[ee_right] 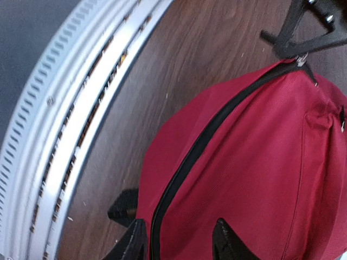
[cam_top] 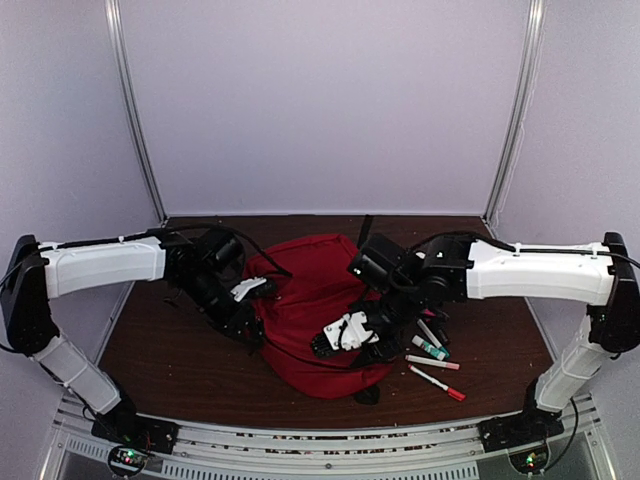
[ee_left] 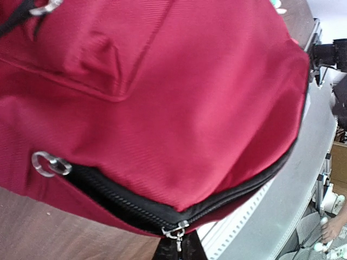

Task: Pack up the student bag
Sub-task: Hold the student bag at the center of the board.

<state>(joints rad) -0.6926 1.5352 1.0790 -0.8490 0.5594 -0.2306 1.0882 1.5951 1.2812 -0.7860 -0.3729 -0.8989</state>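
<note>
While the left end effector (ee_left: pixel 178 248) is clenched on the zip pull (ee_left: pixel 176 232), the right end effector (ee_right: pixel 181 241) hangs released over the bag (cam_top: pixel 310 300), which lies centred on the surface (cam_top: pixel 180 350). Risk: unanchored fabric may drag with the pull, jamming the zip (ee_right: pixel 184 162).

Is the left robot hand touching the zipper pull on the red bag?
Touching. In the left wrist view the left gripper, shut, pinches the zipper pull of the student bag.

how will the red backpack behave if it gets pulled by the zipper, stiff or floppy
Probably floppy: the red backpack looks creased and slumped. Pulled by the zipper pull, it would likely stretch and bunch before sliding.
</note>
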